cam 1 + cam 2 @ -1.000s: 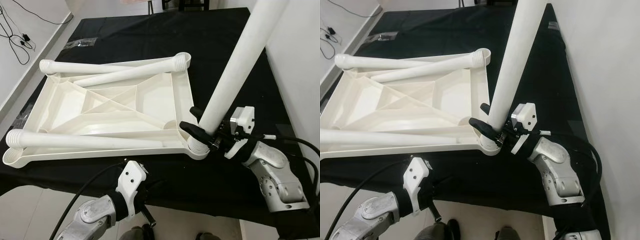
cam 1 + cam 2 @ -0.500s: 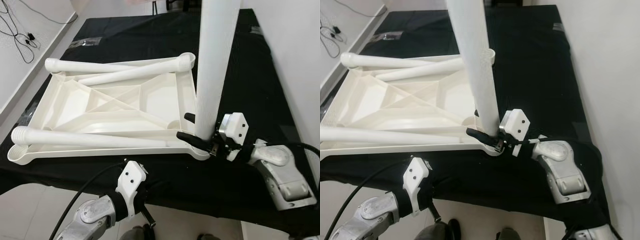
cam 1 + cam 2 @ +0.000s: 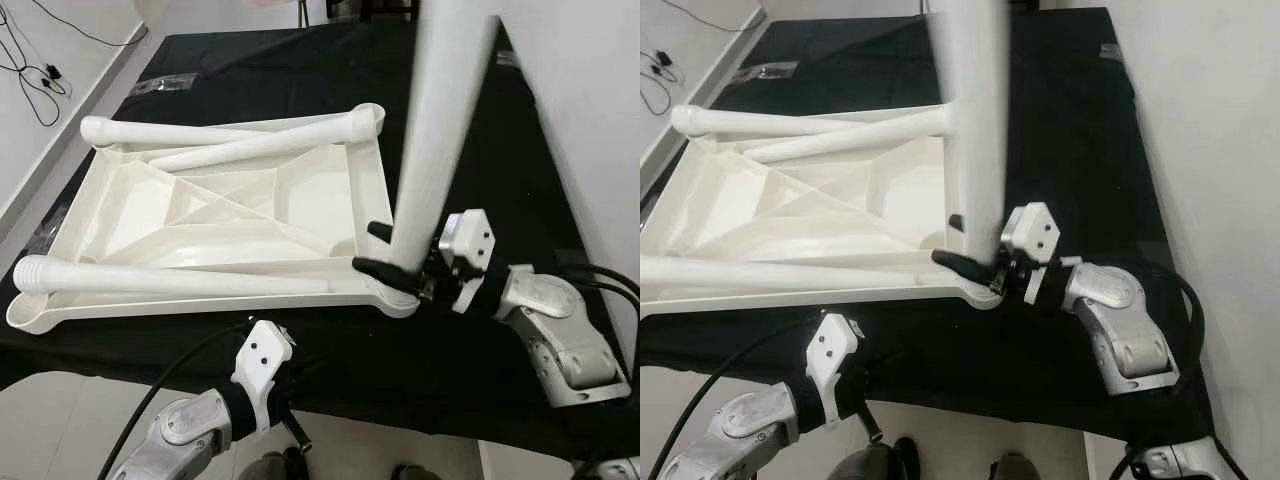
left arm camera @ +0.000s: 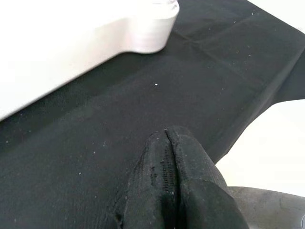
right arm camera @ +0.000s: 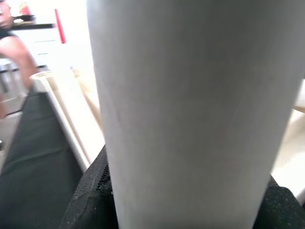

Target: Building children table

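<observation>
3 white legs (image 3: 180,279) lie flat across the upturned white tabletop (image 3: 290,205), which rests on the black-covered table (image 3: 470,120): 1 along its 6 o'clock edge, 2 near its 12 o'clock edge. A 4th leg (image 3: 435,140) stands nearly upright, tilted slightly toward 1 o'clock, with its foot at the socket on the tabletop's 4 o'clock corner. The right tool (image 3: 392,262) is clamped on that upright leg just above the socket, its black fingers (image 5: 88,200) wrapped around either side of the tube. The left tool (image 4: 167,191) is held above the table's 6 o'clock edge, its 2 fingers pressed together and holding nothing, near the dark cloth. Black cables (image 3: 40,70) hang against the white wall toward 10 o'clock.
</observation>
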`<state>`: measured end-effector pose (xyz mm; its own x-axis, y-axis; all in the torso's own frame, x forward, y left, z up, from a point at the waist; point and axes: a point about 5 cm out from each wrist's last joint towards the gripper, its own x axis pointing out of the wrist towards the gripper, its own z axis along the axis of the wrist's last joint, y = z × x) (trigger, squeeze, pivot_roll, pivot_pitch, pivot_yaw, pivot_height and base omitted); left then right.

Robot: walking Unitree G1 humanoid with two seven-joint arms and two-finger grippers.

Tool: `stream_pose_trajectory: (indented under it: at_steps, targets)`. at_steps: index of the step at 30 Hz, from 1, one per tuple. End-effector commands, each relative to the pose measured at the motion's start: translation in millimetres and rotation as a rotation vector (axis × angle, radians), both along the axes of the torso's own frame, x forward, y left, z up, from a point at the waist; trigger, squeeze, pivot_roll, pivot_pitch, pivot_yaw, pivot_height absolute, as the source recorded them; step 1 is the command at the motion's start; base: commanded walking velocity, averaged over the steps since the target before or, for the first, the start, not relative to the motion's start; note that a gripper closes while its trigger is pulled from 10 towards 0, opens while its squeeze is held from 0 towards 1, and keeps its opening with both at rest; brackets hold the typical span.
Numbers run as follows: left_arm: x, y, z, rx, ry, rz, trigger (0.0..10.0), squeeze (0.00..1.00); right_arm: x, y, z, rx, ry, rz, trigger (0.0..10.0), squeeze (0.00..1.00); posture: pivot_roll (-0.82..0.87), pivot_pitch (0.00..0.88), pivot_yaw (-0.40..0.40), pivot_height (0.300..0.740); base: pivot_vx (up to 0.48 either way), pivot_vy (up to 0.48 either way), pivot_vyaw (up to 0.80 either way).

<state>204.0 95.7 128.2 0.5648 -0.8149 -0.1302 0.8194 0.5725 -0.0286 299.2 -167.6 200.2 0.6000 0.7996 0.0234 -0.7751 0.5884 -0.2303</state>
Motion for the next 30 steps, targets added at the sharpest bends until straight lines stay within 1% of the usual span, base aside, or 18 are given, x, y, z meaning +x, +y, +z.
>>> stream_pose_trajectory:
  at_steps: [1, 5, 8, 10, 13, 15, 16, 17, 18, 19, 20, 21, 22, 23, 24, 26, 28, 30]
  targets:
    - [-2.5, 3.0, -2.0, 0.016, 0.008, 0.007, 10.0, 0.00, 3.7, -8.2, -26.6, 0.014, 0.152, -0.105, 10.0, 0.00, 0.03, 0.242, 0.082, 0.740, 0.000, 0.000, 0.00]
    - [-2.9, 3.6, -1.8, 0.017, 0.009, 0.006, 10.0, 0.00, 1.5, -6.4, -32.3, 0.025, 0.173, -0.125, 10.0, 0.00, 0.02, 0.243, 0.085, 0.740, 0.000, 0.000, 0.00]
    - [-3.2, 4.2, -1.7, 0.017, 0.009, 0.005, 10.0, 0.00, -0.6, -8.4, -39.6, -0.001, 0.175, -0.159, 10.0, 0.00, 0.02, 0.245, 0.087, 0.740, 0.000, 0.000, 0.00]
    - [-3.2, 4.2, -1.7, 0.017, 0.009, 0.005, 10.0, 0.00, -0.6, -8.4, -39.6, -0.001, 0.175, -0.159, 10.0, 0.00, 0.02, 0.245, 0.087, 0.740, 0.000, 0.000, 0.00]
    - [-3.3, 4.6, -1.6, 0.018, 0.010, 0.005, 10.0, 0.00, -0.2, -13.6, -46.7, -0.065, 0.174, -0.232, 10.0, 0.00, 0.02, 0.245, 0.087, 0.740, 0.000, 0.000, 0.00]
    - [-3.9, 4.7, -1.8, 0.019, 0.010, 0.005, 10.0, 0.00, -5.0, -14.8, -52.4, -0.111, 0.183, -0.297, 10.0, 0.00, 0.03, 0.246, 0.080, 0.740, 0.000, 0.000, 0.00]
    - [-3.9, 4.7, -1.8, 0.019, 0.010, 0.005, 10.0, 0.00, -5.0, -14.8, -52.4, -0.111, 0.183, -0.297, 10.0, 0.00, 0.03, 0.246, 0.080, 0.740, 0.000, 0.000, 0.00]
    - [-4.6, 5.4, -1.9, 0.021, 0.008, 0.006, 10.0, 0.00, -5.5, -30.2, -59.1, -0.226, 0.124, -0.681, 10.0, 0.00, 0.03, 0.249, 0.070, 0.740, 0.000, 0.000, 0.00]
    - [-4.8, 5.6, -1.9, 0.021, 0.008, 0.007, 10.0, 0.00, -6.3, -35.2, -59.6, -0.255, 0.100, -0.786, 10.0, 0.00, 0.03, 0.249, 0.070, 0.740, 0.000, 0.000, 0.00]
    - [-4.8, 5.6, -1.9, 0.021, 0.008, 0.007, 10.0, 0.00, -6.3, -35.2, -59.6, -0.255, 0.100, -0.786, 10.0, 0.00, 0.03, 0.249, 0.070, 0.740, 0.000, 0.000, 0.00]
    - [-4.9, 6.1, -1.3, 0.018, 0.008, 0.010, 10.0, 0.00, -24.8, -27.3, -64.4, -0.258, 0.102, -0.861, 10.0, 0.00, 0.03, 0.261, 0.062, 0.740, 0.000, 0.000, 0.00]
    - [-4.9, 6.1, -1.3, 0.018, 0.008, 0.010, 10.0, 0.00, -24.8, -27.3, -64.4, -0.258, 0.102, -0.861, 10.0, 0.00, 0.03, 0.261, 0.062, 0.740, 0.000, 0.000, 0.00]
    - [-4.9, 6.3, -1.0, 0.015, 0.010, 0.012, 10.0, 0.00, -39.8, -19.3, -66.2, -0.240, 0.113, -0.885, 10.0, 0.00, 0.03, 0.261, 0.062, 0.740, 0.000, 0.000, 0.00]
    - [-4.9, 6.3, -1.0, 0.015, 0.010, 0.012, 10.0, 0.00, -39.8, -19.3, -66.2, -0.240, 0.113, -0.885, 10.0, 0.00, 0.03, 0.261, 0.062, 0.740, 0.000, 0.000, 0.00]
    - [-4.6, 6.1, -1.2, 0.012, 0.011, 0.015, 10.0, 0.00, -48.9, -12.2, -67.2, -0.209, 0.126, -0.900, 10.0, 0.00, 0.00, 0.255, 0.075, 0.740, 0.000, 0.000, 0.00]
    - [-4.3, 5.6, -1.6, 0.011, 0.014, 0.013, 10.0, 0.00, -47.8, -11.9, -67.7, -0.193, 0.136, -0.916, 10.0, 0.00, 0.02, 0.253, 0.066, 0.740, 0.000, 0.000, 0.00]
    - [-3.7, 5.4, -2.5, 0.012, 0.015, 0.009, 10.0, 0.00, -38.2, -12.7, -69.3, -0.178, 0.147, -0.924, 10.0, 0.00, 0.02, 0.248, 0.066, 0.740, 0.000, 0.000, 0.00]
    - [-2.9, 5.8, -2.7, 0.013, 0.012, 0.012, 10.0, 0.00, -33.9, -7.8, -70.4, -0.144, 0.171, -0.931, 10.0, 0.00, 0.02, 0.247, 0.074, 0.740, 0.000, 0.000, 0.00]
